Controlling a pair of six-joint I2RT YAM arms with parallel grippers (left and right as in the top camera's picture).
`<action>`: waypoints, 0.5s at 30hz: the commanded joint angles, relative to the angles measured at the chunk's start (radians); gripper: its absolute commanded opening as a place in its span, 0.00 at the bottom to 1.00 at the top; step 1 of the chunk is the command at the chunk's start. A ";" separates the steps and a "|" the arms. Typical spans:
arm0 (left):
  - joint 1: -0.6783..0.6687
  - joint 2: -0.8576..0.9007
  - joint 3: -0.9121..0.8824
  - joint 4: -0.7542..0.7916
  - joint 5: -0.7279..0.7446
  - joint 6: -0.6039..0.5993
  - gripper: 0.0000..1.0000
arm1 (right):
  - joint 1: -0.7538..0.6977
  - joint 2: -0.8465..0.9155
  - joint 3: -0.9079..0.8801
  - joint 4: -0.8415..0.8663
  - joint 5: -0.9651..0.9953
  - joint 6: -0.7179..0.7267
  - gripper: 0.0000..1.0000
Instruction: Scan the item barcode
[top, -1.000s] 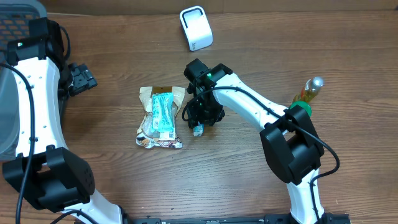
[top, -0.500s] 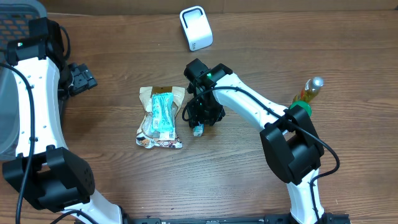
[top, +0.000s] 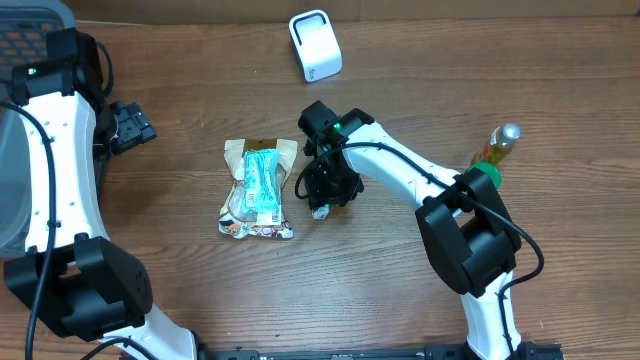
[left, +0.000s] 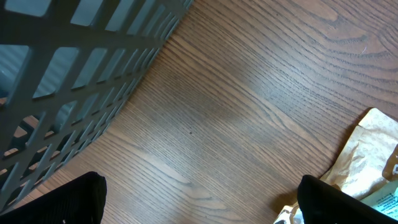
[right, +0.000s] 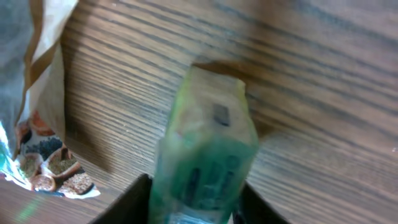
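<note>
The item is a small green packet (right: 208, 149), lying on the wood just right of the snack bags. In the overhead view only its pale tip (top: 320, 211) shows under my right gripper (top: 326, 188). In the right wrist view that gripper (right: 194, 208) has both fingers pressed against the packet's sides. The print on the packet is blurred, so no barcode can be made out. A white scanner (top: 315, 45) stands at the back middle of the table. My left gripper (top: 130, 125) hovers at the far left, wide open (left: 199, 205) over bare wood.
A brown paper snack bag with a teal packet on top (top: 258, 188) lies left of the right gripper, and its corner (left: 367, 155) shows in the left wrist view. A grey mesh basket (left: 74, 74) sits at the back left. A yellow-green bottle (top: 497, 150) stands at the right.
The right gripper's jaws have closed in on the green packet and the wrist has dipped slightly toward the table's front. The left arm has not moved.
</note>
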 joint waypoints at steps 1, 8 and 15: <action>-0.002 0.010 0.018 0.001 -0.013 0.018 0.99 | -0.004 -0.038 0.000 -0.003 0.018 0.002 0.14; -0.002 0.010 0.018 0.001 -0.013 0.018 0.99 | -0.072 -0.039 0.106 -0.138 0.172 0.003 0.10; -0.002 0.010 0.018 0.001 -0.013 0.019 0.99 | -0.146 -0.038 0.150 -0.205 0.221 0.003 0.13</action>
